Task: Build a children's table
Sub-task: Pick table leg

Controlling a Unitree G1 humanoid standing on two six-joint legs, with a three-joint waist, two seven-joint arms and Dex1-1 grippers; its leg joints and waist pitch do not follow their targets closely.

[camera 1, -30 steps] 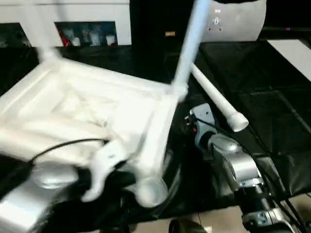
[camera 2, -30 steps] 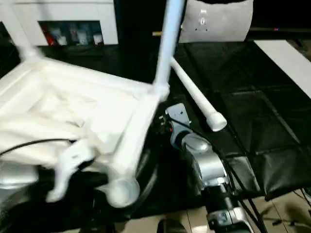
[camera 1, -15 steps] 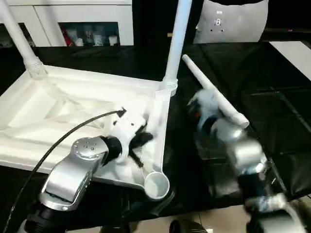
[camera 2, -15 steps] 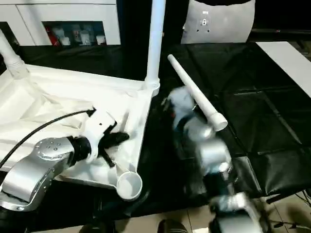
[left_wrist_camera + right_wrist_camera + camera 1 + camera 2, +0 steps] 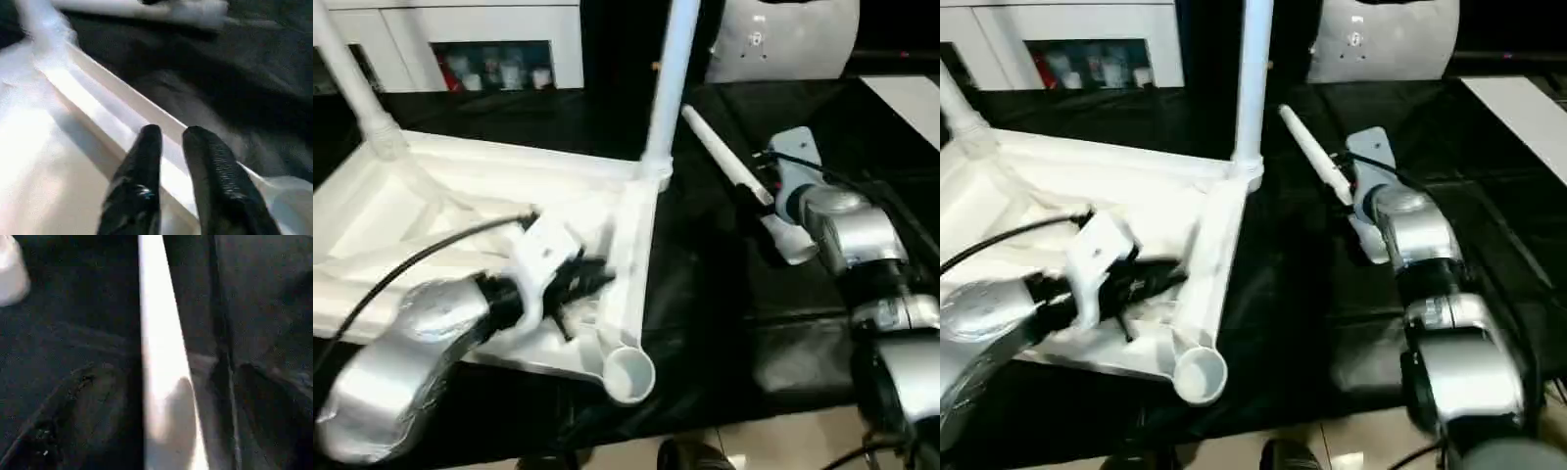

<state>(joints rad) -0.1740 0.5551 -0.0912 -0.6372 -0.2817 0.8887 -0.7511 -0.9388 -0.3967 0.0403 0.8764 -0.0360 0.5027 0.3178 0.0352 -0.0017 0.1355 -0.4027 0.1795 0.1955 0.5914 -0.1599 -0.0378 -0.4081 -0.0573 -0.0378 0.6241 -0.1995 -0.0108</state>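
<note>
Children's table (image 5: 460, 211) lies upside down on the tabletop (image 5: 862, 211); probably light, stiff, slippery plastic. Left gripper (image 5: 171, 134), jaws slightly apart, at its rim; right gripper (image 5: 146, 396), jaws wide, straddles loose leg (image 5: 1312, 162), best gripped mid-tube.

— What sort of place is this?

— It looks like a robotics lab or test room, not a home.

— What makes you say so?

— The work surface (image 5: 822, 323) is covered in a black quilted sheet with stitched squares, and its cloth hangs loose over the near edge above a pale floor (image 5: 773, 446).

— Anything behind it?

— A white cabinet (image 5: 480, 44) along the back wall, with an open shelf of small boxes and packages (image 5: 489, 70) in red and white. Beside it stands a light grey machine housing (image 5: 1381, 39) with a small marking on its front.

— And the rest?

— Mostly dark backdrop between the cabinet and that housing.
</note>
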